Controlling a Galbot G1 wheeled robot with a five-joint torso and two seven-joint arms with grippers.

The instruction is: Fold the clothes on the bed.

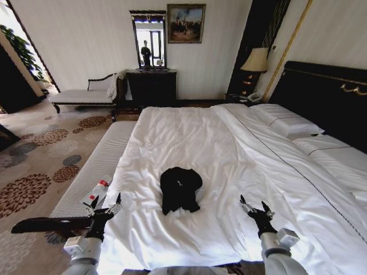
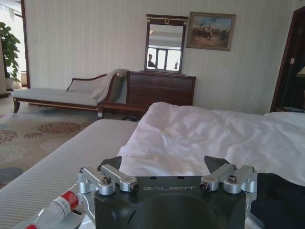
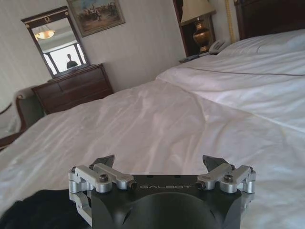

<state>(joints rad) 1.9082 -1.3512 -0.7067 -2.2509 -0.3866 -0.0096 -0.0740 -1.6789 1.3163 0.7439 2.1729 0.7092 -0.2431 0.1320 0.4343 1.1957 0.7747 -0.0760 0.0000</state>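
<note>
Grippers apart; black T-shirt (image 1: 180, 189) (folded, compact)

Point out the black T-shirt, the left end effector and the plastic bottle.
Black T-shirt (image 1: 180, 189): head view, middle of the bundle.
Left end effector (image 1: 105, 203): head view, between its open fingertips.
Plastic bottle (image 1: 96, 193): head view, its body.

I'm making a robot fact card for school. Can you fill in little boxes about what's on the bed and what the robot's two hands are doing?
shirt: black T-shirt, in a compact bundle on the white bed
left gripper: open, near the bed's left edge, apart from the shirt
right gripper: open, over the sheet to the shirt's right, apart from it
bottle: red-capped, on the bench beside the bed
</note>
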